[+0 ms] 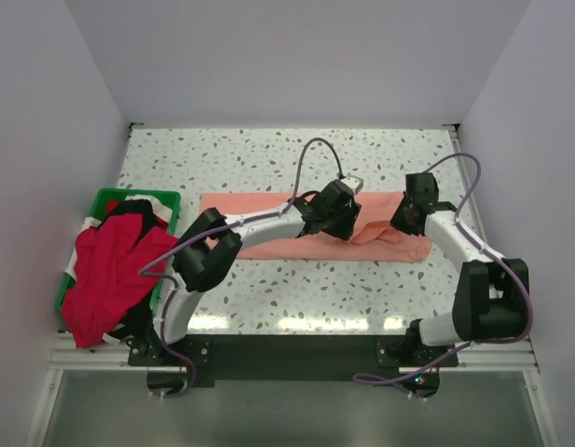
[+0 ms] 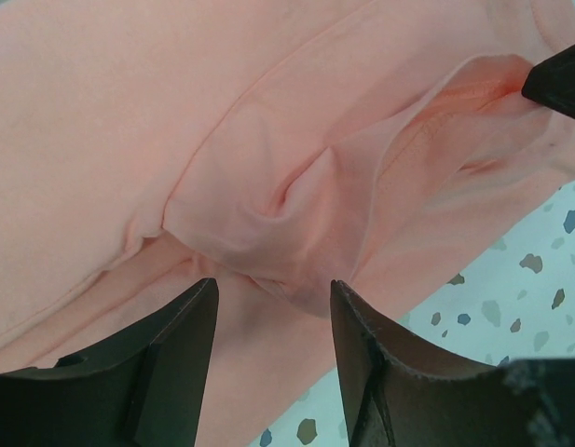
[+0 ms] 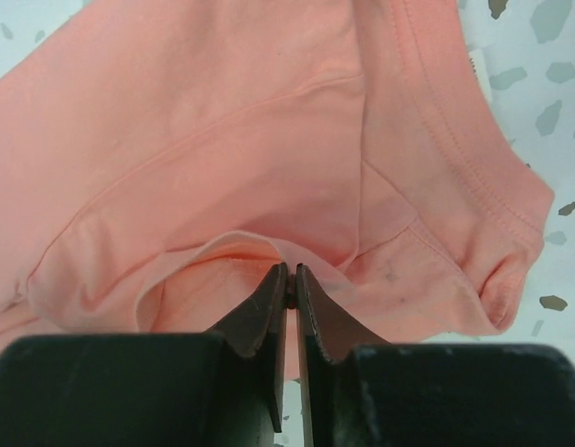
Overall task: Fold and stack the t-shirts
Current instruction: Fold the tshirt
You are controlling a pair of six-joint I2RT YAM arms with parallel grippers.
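Observation:
The salmon-pink t-shirt (image 1: 268, 223) lies folded in a long strip across the middle of the table. My left gripper (image 1: 335, 216) is open just above its right half; the left wrist view (image 2: 273, 298) shows a bunched fold of pink cloth between the spread fingers. My right gripper (image 1: 405, 214) is shut on a thin fold of the shirt's edge (image 3: 240, 247) at the shirt's right end, close to the left gripper. A crimson red t-shirt (image 1: 105, 270) hangs over the bin at the left, with black cloth (image 1: 138, 219) and a bit of white under it.
A green plastic bin (image 1: 105, 200) stands at the table's left edge, holding the other shirts. The speckled table (image 1: 296, 289) shows in front of and behind the pink shirt. White walls close in both sides.

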